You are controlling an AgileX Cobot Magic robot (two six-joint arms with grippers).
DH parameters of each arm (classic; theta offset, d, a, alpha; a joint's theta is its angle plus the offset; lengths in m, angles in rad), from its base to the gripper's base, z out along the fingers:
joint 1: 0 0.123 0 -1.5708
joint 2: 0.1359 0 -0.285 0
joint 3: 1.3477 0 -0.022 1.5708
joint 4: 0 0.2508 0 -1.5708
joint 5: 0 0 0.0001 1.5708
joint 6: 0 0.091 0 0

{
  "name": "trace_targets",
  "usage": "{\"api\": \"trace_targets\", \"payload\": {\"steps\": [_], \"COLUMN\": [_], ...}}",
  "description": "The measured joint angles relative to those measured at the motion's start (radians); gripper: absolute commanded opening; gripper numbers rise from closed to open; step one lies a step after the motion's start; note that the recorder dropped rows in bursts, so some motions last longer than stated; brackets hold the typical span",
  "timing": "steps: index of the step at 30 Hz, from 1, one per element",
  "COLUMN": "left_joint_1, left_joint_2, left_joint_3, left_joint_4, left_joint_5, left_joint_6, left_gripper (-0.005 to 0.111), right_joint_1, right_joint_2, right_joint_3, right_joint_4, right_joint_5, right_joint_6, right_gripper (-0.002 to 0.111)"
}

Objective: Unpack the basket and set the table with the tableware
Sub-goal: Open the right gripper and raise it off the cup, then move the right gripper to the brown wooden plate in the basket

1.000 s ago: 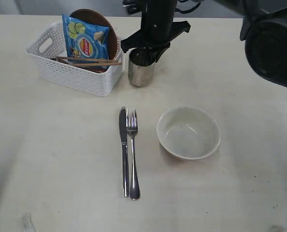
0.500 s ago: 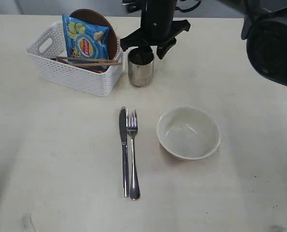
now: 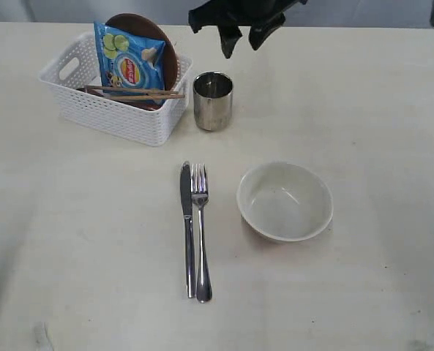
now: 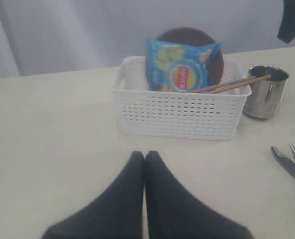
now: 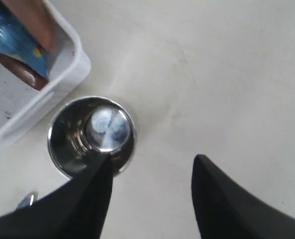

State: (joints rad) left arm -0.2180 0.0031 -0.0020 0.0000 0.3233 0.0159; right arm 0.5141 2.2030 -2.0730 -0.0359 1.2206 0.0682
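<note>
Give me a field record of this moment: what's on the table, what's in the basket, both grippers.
on table: cup, knife, fork, bowl
cup: upright, beside the basket, not gripped
knife and fork: side by side, beside the bowl
in basket: brown plate, chip bag, chopsticks
left gripper: jaws shut, empty
right gripper: jaws open, clear of the cup

white lattice basket (image 3: 107, 117), blue bag (image 3: 131, 62), seemingly brown plate (image 3: 170, 66).
</note>
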Motion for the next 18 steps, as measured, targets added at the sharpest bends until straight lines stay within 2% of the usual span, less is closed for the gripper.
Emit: {"api": "trace_targets", "payload": {"steps": [5,9,14,18], "left_joint_1": [0.000,0.000,0.000,0.000], "left_joint_2": [0.000,0.000,0.000,0.000], "left_joint_3": [0.000,0.000,0.000,0.000], "left_joint_4": [0.000,0.000,0.000,0.000], "left_joint_5": [0.000,0.000,0.000,0.000], "left_joint_6": [0.000,0.000,0.000,0.000], "left_gripper": [0.000,0.000,0.000,0.000], "right_joint_1": [-0.057,-0.058,0.040,0.123], "right_joint_2": [-0.079,-0.125,-0.122,-0.033], "right_joint_3": [0.114,0.133,0.079,-0.047], "right_joint_4": [0.036,0.080,0.170,0.196], "right_joint_5": [0.002,0.004,0.004,0.004], "right_joint_6": [0.008,-0.068,-0.133,-0.134], "right_gripper": [0.048,0.048,0.048,0.048]}}
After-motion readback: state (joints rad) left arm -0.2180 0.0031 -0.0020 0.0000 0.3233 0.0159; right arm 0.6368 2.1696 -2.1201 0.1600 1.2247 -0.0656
